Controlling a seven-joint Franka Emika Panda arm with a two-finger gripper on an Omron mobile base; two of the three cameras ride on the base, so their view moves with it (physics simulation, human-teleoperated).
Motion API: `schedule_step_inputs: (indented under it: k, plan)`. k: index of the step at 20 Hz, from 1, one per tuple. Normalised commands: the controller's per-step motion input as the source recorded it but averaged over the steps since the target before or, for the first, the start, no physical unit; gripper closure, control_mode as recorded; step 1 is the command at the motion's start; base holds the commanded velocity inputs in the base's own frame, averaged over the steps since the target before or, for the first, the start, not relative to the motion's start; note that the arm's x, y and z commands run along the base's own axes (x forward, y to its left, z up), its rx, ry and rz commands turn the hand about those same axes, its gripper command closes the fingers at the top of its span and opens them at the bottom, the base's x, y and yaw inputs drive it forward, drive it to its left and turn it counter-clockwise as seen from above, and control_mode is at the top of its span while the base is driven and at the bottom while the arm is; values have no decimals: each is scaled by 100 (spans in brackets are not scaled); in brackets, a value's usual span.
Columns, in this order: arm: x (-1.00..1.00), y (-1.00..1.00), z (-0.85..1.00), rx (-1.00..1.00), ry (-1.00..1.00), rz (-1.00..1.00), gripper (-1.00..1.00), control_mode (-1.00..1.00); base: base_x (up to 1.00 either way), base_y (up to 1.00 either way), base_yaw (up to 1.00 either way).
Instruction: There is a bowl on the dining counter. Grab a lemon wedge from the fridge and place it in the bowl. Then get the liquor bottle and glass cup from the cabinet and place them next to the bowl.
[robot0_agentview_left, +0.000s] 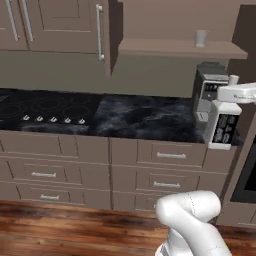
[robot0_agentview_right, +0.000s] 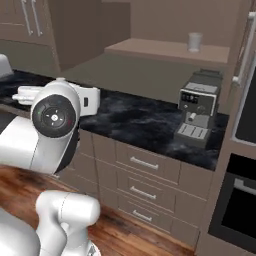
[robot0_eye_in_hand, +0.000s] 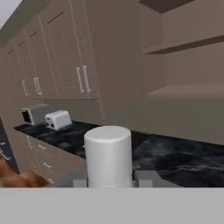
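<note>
**Pale bottle clamped in the jaws over the dark counter**

In the hand view the gripper (robot0_eye_in_hand: 109, 180) has its two fingertips pressed against the sides of a pale cylindrical liquor bottle (robot0_eye_in_hand: 108, 155), which stands upright between them, lifted in front of the black marbled counter (robot0_eye_in_hand: 183, 159). Beyond it, far down that counter, that view shows a toaster (robot0_eye_in_hand: 57, 119) and a boxy appliance (robot0_eye_in_hand: 33, 113) just beside it, under a row of closed wall cabinets (robot0_eye_in_hand: 57, 61).

The base views add what the hand view lacks. From the left, the wrist (robot0_agentview_left: 226, 122) hangs at the right edge, in front of a coffee machine (robot0_agentview_left: 207, 90); a cooktop (robot0_agentview_left: 45, 107) lies at the left of the counter. A pale cup (robot0_agentview_left: 201, 38) stands on the open shelf (robot0_agentview_left: 175, 48) above the machine.

From the right, the arm's large joint (robot0_agentview_right: 54, 116) is near at left, with the machine and shelf cup far right and an oven (robot0_agentview_right: 239, 200) at the right edge.
</note>
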Motion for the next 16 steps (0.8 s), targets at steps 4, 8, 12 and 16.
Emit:
schedule_step_inputs:
  k: [4, 8, 12, 16]
  plan:
    - [0, 0, 0, 0, 0, 0, 100, 100, -95, -3, 38]
    - [0, 0, 0, 0, 0, 0, 100, 100, -100, 0, 36]
    - [0, 0, 0, 0, 0, 0, 100, 100, -100, -1, 36]
    - [0, 0, 0, 0, 0, 0, 100, 100, -100, 0, 35]
